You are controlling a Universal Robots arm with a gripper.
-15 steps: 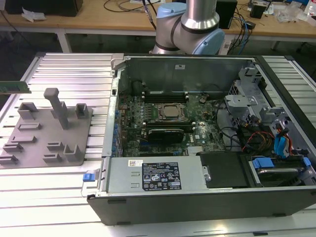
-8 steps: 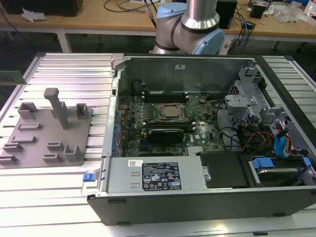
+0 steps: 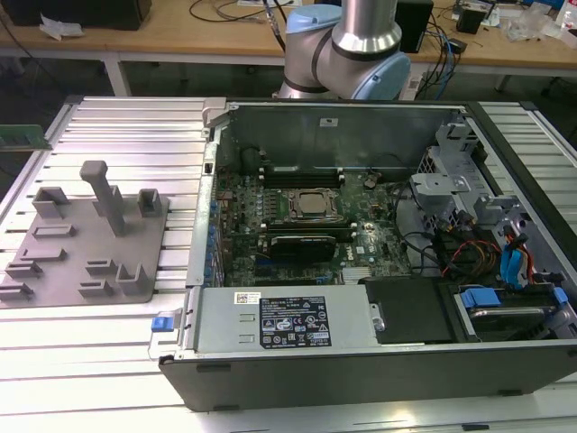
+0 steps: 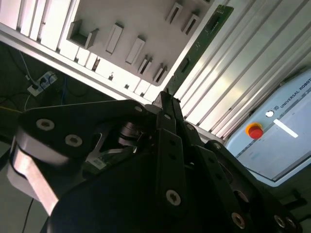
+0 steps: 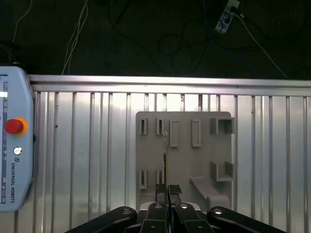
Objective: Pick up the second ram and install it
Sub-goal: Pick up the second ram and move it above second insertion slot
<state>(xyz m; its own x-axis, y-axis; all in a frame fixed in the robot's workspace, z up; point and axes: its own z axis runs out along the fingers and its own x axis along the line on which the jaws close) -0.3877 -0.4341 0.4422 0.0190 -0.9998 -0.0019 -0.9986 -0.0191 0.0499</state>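
Observation:
My gripper (image 5: 168, 188) is shut on the second ram (image 5: 165, 155), which shows edge-on in the first wrist view as a thin strip reaching away from the fingertips. In the second wrist view the ram (image 4: 199, 46) is a long green board running out from the gripper (image 4: 165, 94). It hangs high over the grey plate (image 5: 182, 160) with upright posts, well clear of it. The open computer case (image 3: 343, 334) lies at the exterior view's right, its motherboard (image 3: 306, 207) exposed.
The grey plate (image 3: 63, 262) sits on the ribbed metal table at the exterior view's left. A teach pendant (image 5: 14, 145) lies on the table beside it. A short green strip (image 3: 22, 135) shows at the exterior view's far left edge. The arm (image 3: 361, 45) rises behind the case.

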